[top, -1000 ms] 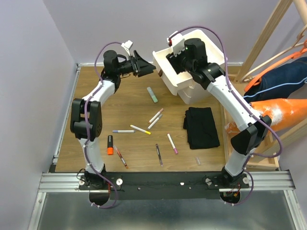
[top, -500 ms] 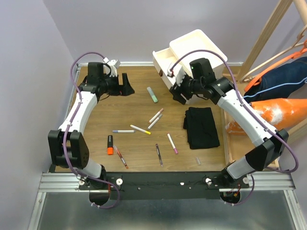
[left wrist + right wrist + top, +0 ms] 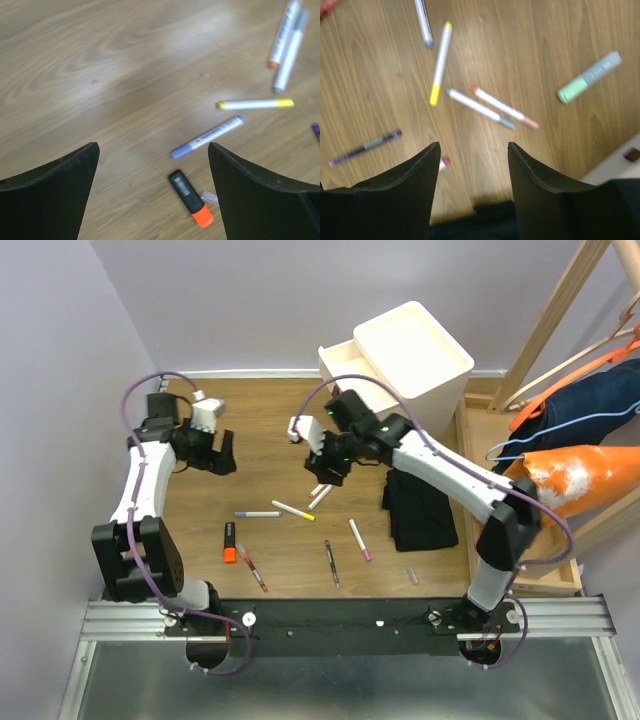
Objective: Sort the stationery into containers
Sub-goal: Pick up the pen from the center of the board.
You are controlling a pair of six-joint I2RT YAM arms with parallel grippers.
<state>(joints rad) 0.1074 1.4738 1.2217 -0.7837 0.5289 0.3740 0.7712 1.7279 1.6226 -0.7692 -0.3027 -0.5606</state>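
Wooden desk, pens scattered loose on it. Left tool wide open and empty above them. Right tool open too, nothing held.

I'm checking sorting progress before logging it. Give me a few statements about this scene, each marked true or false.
1. The left gripper and the right gripper are open and hold nothing. True.
2. A drawer of the cabinet stands pulled out. True.
3. The orange highlighter lies in the drawer. False: it lies on the table.
4. A black cloth lies on the table. True.
5. The right gripper holds the green highlighter. False: it lies on the table, apart from the gripper.
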